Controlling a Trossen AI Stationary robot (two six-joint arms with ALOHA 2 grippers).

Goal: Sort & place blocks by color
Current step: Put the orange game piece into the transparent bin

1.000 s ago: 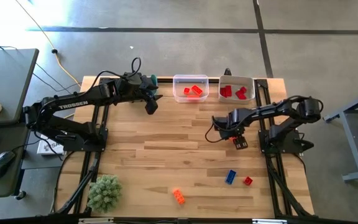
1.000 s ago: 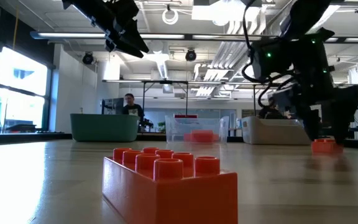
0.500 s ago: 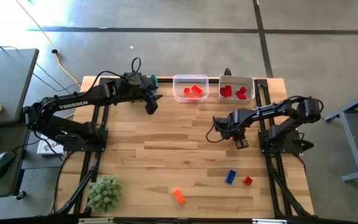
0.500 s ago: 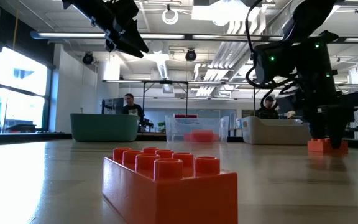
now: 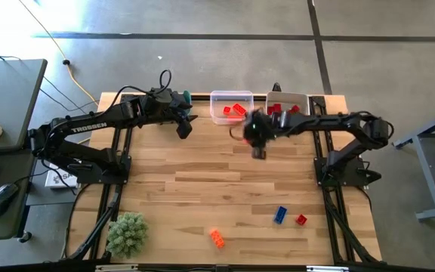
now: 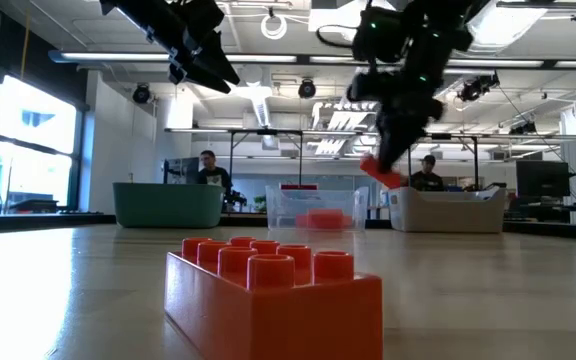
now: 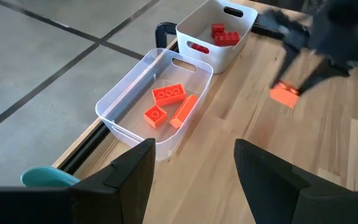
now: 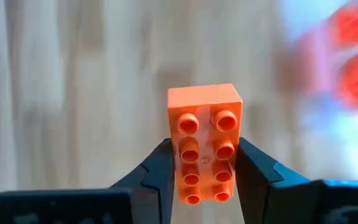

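Orange block (image 8: 204, 143), clamped in right claw (image 8: 204, 163) aloft near counter's far edge beside clear bin (image 5: 232, 107) of orange blocks; transport step; next: centre over bin, release.

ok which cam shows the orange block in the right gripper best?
Right wrist view: the orange block is large in mid-frame, clamped between the right gripper's fingers. Left wrist view shows it small; low view shows it airborne and blurred; high view hides it under the gripper.

My right fingers (image 8: 163, 171) hide the small orange studded plastic brick's (image 8: 204, 132) sides (background blurred).
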